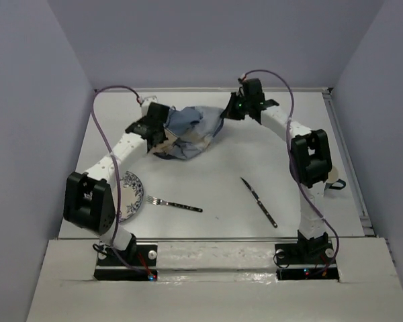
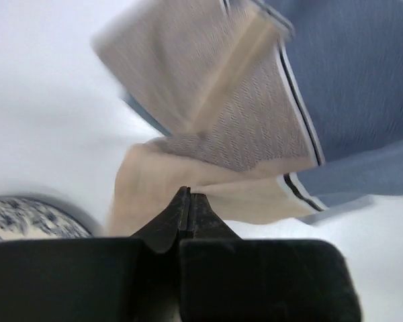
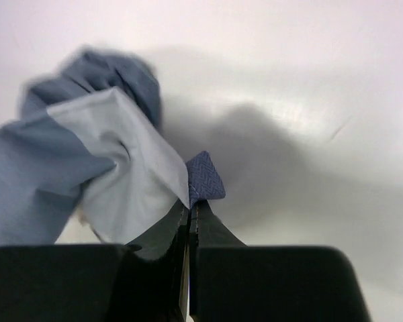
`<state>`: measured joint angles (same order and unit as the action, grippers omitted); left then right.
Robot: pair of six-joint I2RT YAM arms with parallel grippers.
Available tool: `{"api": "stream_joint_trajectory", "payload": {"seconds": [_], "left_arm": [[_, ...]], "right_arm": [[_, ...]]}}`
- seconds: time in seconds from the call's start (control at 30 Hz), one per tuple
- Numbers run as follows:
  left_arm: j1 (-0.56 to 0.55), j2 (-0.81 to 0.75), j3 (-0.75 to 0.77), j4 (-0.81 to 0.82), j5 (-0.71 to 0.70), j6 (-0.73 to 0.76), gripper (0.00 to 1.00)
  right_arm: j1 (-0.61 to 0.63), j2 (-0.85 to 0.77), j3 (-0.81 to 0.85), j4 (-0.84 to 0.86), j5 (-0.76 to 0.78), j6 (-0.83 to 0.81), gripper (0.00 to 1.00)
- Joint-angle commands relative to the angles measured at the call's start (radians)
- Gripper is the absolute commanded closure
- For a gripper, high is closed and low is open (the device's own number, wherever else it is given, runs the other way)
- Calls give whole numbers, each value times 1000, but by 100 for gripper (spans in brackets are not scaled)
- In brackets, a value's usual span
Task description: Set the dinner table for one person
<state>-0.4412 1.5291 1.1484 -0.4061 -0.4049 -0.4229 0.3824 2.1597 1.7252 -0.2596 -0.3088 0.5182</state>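
White matte dinner table [image 1: 208, 174], grey walls on three sides. Both arms reach far, elbows raised. Left gripper [image 1: 162, 129] and right gripper [image 1: 227, 111] are each clamped on opposite edges of the bunched blue-and-beige placemat [image 1: 188, 131]. Nearer lie a plate [image 1: 133, 191], knife [image 1: 258, 201] and fork [image 1: 178, 204].

Placemat [image 2: 255, 114]: woven cloth, ribbed, matt. Dinner table [image 1: 215, 194]: smooth matt white. Knife [image 1: 258, 201]: metal blade. My fingers [image 3: 164, 231]: black matt plastic.

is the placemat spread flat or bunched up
Bunched, not flat: the placemat sags in folds between the left gripper and the right gripper, each pinching an edge.
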Motion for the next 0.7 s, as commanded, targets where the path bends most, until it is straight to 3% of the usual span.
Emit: {"api": "stream_joint_trajectory", "payload": {"seconds": [0.0, 0.07, 0.1, 0.2, 0.23, 0.27, 0.3, 0.37, 0.43, 0.47, 0.5, 0.57, 0.6, 0.63, 0.67], "left_arm": [[153, 83, 445, 60, -69, 144, 100], [162, 187, 629, 24, -106, 190, 100], [162, 219, 812, -6, -123, 209, 100], [164, 354, 1139, -80, -137, 253, 100], [165, 355, 1137, -62, -135, 248, 100], [168, 341, 1104, -39, -129, 245, 100], [167, 341, 1090, -42, -129, 243, 100], [165, 321, 1029, -43, -146, 246, 100], [165, 243, 810, 21, -161, 246, 100], [165, 203, 625, 95, -137, 240, 100], [167, 166, 540, 128, -137, 230, 96], [167, 59, 394, 171, -108, 201, 78], [167, 25, 278, 187, -76, 164, 60], [167, -37, 227, 187, -58, 136, 49], [167, -73, 182, 187, -29, 110, 29]], "right_arm": [[-100, -54, 391, -18, 180, -95, 100], [-111, -61, 488, -17, 273, -147, 100], [-111, -66, 566, -15, 298, -209, 100], [-111, -115, 597, 14, 399, -335, 100], [-111, -177, 564, 66, 448, -372, 100], [-111, -223, 421, 112, 464, -435, 100], [-111, -275, 419, 167, 477, -463, 100], [-111, -387, 109, 340, 507, -506, 100], [-111, -545, -115, 414, 537, -521, 100], [-111, -625, -315, 436, 553, -464, 100], [-111, -661, -411, 438, 563, -433, 100], [-111, -713, -666, 439, 580, -354, 98], [-111, -756, -731, 427, 580, -274, 93], [-111, -773, -783, 409, 602, -229, 91], [-111, -788, -858, 352, 638, -190, 87]]}}
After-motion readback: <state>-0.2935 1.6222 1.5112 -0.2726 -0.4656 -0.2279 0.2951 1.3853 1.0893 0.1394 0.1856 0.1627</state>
